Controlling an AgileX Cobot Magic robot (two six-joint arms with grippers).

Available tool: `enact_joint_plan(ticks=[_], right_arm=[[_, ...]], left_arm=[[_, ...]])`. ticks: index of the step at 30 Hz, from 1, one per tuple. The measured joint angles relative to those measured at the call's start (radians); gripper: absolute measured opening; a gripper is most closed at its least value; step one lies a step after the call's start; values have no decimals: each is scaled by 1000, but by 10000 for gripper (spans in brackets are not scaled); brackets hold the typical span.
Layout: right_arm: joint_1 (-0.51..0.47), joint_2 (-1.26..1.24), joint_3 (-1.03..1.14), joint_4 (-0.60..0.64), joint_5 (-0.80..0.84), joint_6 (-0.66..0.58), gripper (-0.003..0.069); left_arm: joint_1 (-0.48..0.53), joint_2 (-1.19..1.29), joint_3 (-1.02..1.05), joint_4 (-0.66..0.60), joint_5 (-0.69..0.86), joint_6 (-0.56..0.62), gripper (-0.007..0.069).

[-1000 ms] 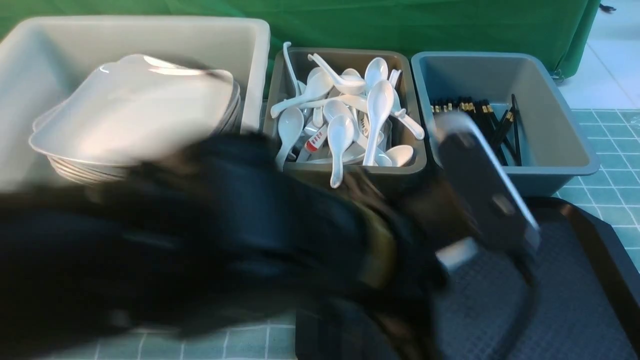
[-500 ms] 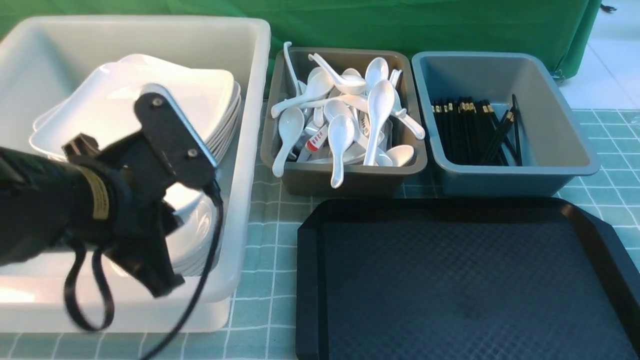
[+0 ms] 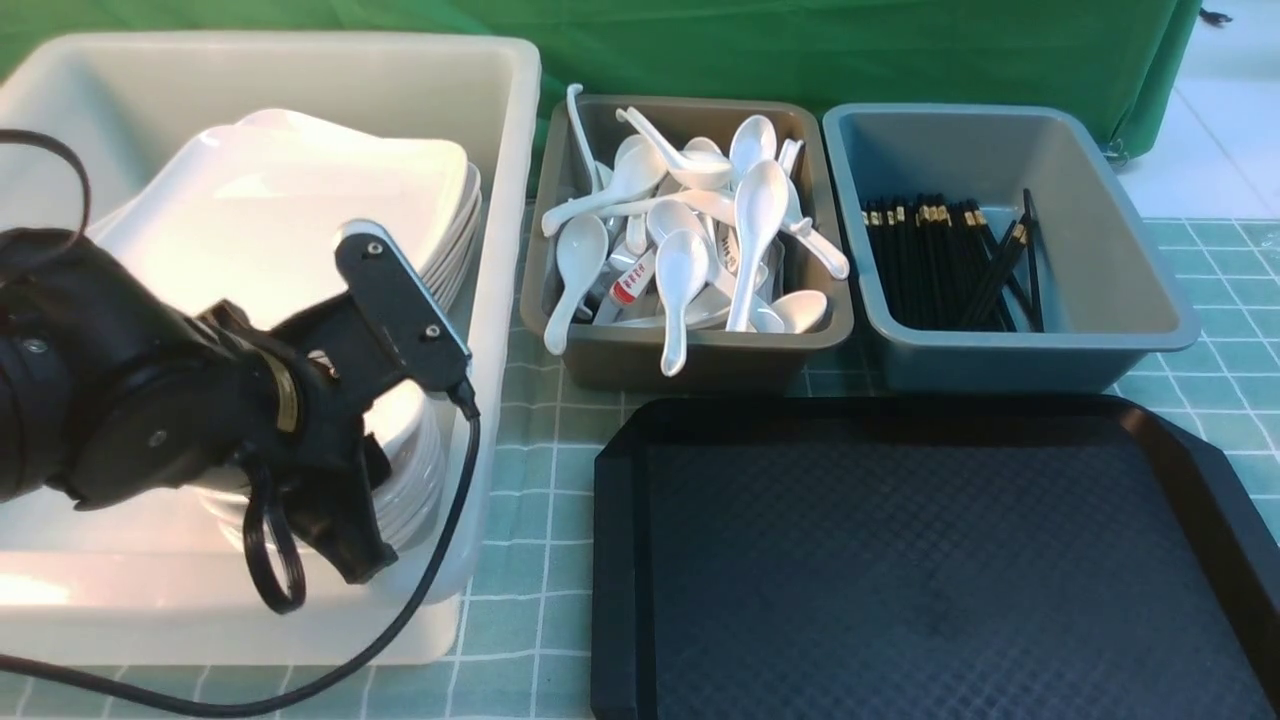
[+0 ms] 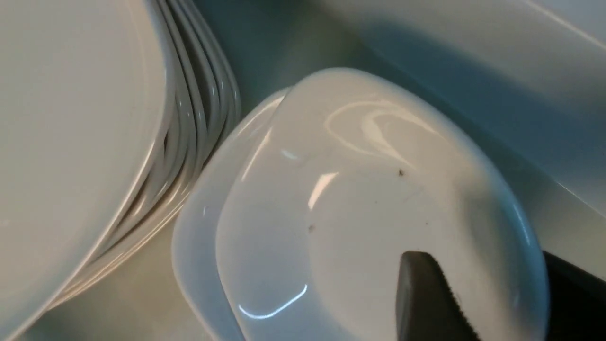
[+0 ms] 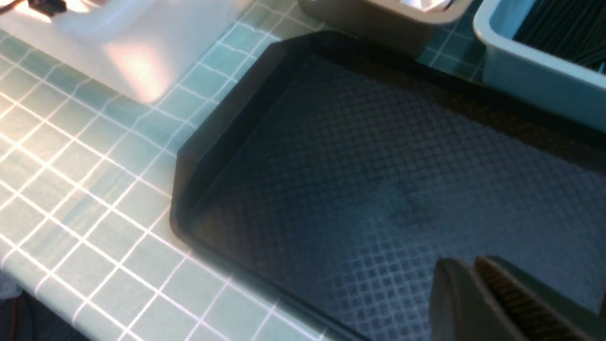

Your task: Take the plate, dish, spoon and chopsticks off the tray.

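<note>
1. Tray (image 3: 930,560): black, textured floor bare in the front view and in the right wrist view. Nothing left on the visible part.
2. Dish (image 4: 378,208): seated on a stack of like dishes inside the white bin (image 3: 500,200), just beside the stacked plates (image 3: 300,200). Judged as delivered.
3. Left gripper (image 4: 473,303): down in the white bin at the dish stack. One dark finger (image 4: 421,293) inside the dish, the other outside its wall, jaws astride the rim. Whether apart or pressed on the rim: cannot tell from the pictures.
4. Right gripper (image 5: 478,293): hovering over the tray floor, fingers together, nothing between them.
5. Plate: not distinguishable from the other stacked plates in the white bin; presumed among them.
6. Spoon: none on the tray; a heap of white spoons (image 3: 690,230) fills the middle bin. Presumed among them.
7. Chopsticks (image 3: 950,260): black pairs lie in the blue-grey bin (image 3: 1100,330); none on the tray.
8. Progress: all four items appear off the tray. Remaining, by judgement: free the dish rim if not yet free, lift the left arm out of the bin without dragging the dish.
</note>
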Motion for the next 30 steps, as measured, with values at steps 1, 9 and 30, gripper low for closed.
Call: enact_joint_plan(ticks=[1, 9, 30], right_arm=[[0, 0, 0, 1, 2, 0, 84], [0, 0, 0, 2, -9, -2, 88], [0, 0, 0, 4, -114, 22, 90]], left_arm=[[0, -3, 0, -1, 6, -20, 304], [1, -156, 2, -181, 57, -90, 504], [1, -1028, 294, -601, -269, 29, 10]])
